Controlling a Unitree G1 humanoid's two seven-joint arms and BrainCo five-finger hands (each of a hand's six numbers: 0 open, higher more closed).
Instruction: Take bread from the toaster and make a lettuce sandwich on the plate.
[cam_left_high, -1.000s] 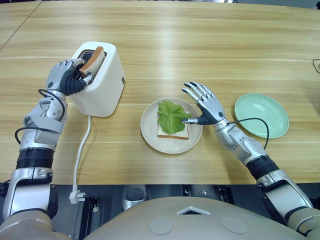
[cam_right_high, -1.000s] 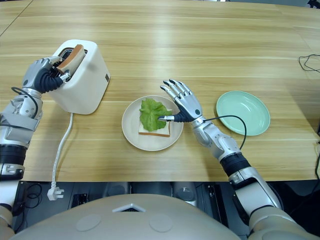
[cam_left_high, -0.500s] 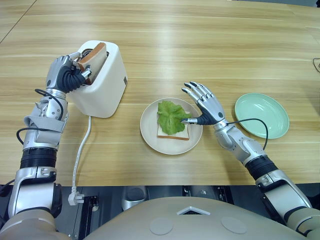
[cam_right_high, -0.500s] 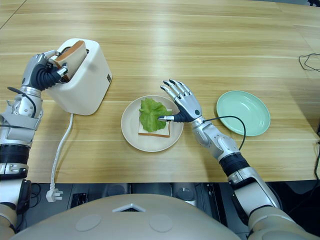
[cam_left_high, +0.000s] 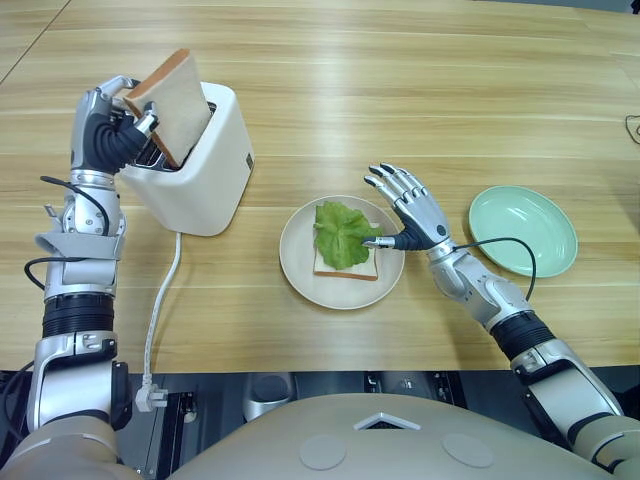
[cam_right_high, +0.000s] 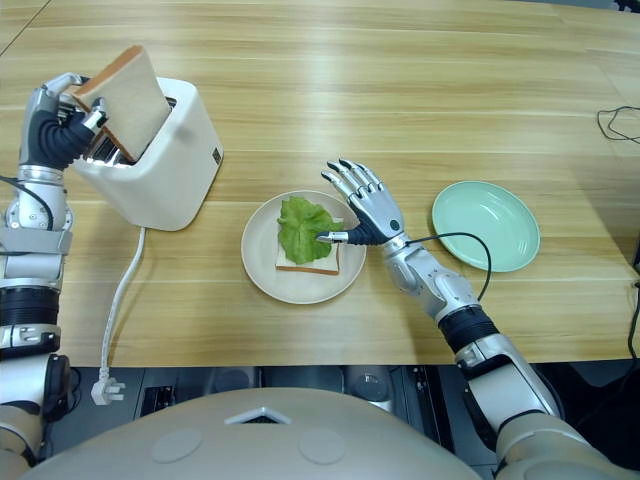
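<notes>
Though perhaps barely clear of toaster (cam_left_high: 212, 172), bread (cam_left_high: 172, 100) tight in left hand (cam_left_high: 104, 138); right hand (cam_left_high: 416, 212) wide.

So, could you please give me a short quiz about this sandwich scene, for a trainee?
1. True or false: the left hand grips a bread slice at the top of the toaster.
2. What lies on the bottom slice on the beige plate? A) lettuce B) cheese C) tomato
3. Fill in: the right hand beside that plate is ____ (open or shut).
Key: 1 true; 2 A; 3 open.
</notes>
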